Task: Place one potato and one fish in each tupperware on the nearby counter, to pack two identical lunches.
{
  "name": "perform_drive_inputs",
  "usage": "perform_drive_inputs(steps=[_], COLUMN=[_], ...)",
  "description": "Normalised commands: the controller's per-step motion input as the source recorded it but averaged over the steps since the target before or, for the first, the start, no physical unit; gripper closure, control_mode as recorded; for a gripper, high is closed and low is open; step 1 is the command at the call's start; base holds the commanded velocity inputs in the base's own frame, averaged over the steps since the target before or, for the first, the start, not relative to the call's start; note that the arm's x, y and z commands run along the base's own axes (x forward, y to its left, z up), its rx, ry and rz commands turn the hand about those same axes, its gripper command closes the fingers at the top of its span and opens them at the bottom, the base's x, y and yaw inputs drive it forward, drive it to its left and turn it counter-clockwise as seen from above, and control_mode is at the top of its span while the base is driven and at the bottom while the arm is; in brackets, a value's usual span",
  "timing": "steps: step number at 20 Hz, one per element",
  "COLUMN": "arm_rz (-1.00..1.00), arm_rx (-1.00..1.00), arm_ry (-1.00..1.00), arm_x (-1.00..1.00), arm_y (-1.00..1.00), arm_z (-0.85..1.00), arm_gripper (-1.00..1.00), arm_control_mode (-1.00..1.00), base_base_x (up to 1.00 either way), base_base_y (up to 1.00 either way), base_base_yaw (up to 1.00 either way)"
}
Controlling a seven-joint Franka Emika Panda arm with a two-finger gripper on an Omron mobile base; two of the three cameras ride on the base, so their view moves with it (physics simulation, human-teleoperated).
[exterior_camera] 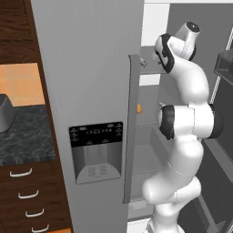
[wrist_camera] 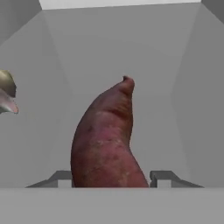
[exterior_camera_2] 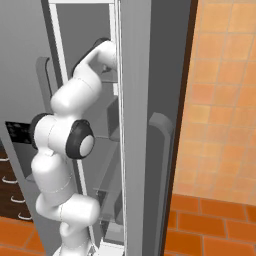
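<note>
In the hand view a large reddish-brown tuber, curved and pointed like a sweet potato, stands on a grey fridge shelf. My gripper straddles its base with the jaws half closed; one fingertip sits against its left side, and a sliver of gap shows on the right. A pale silvery-green fish pokes in at the left edge. From the left base view, my arm reaches into the upper fridge shelf, and a small orange-tan potato lies on the shelf below. The tupperware is out of view.
The grey fridge door with its dispenser panel and long handle stands just left of my arm. The dark marbled counter with a grey appliance lies at far left over brown drawers. The other fridge door hems in the arm's right side.
</note>
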Motion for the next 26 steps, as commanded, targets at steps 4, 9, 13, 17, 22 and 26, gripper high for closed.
perform_drive_inputs(steps=[4, 9, 13, 17, 22, 26], arm_rz=[0.0, 0.0, 0.0, 0.0, 0.0, 0.0], arm_rx=[0.0, 0.0, 0.0, -0.01, -0.06, -0.09], arm_ry=[0.0, 0.0, 0.01, 0.09, 0.14, 0.2], arm_x=[-0.92, -1.0, -1.0, -1.0, -1.0, -1.0], arm_y=[0.27, 0.22, 0.17, 0.01, 0.24, 0.46], arm_z=[-0.12, -0.22, 0.0, 0.0, -0.19, -0.54], arm_gripper=[1.0, 1.0, 1.0, 1.0, 1.0, 1.0], arm_control_mode=[-1.0, -1.0, -1.0, -1.0, -1.0, -1.0], base_base_x=[0.0, 0.0, 0.0, 0.0, 0.0, 0.0], base_base_y=[0.0, 0.0, 0.0, 0.0, 0.0, 0.0], base_base_yaw=[0.0, 0.0, 0.0, 0.0, 0.0, 0.0])
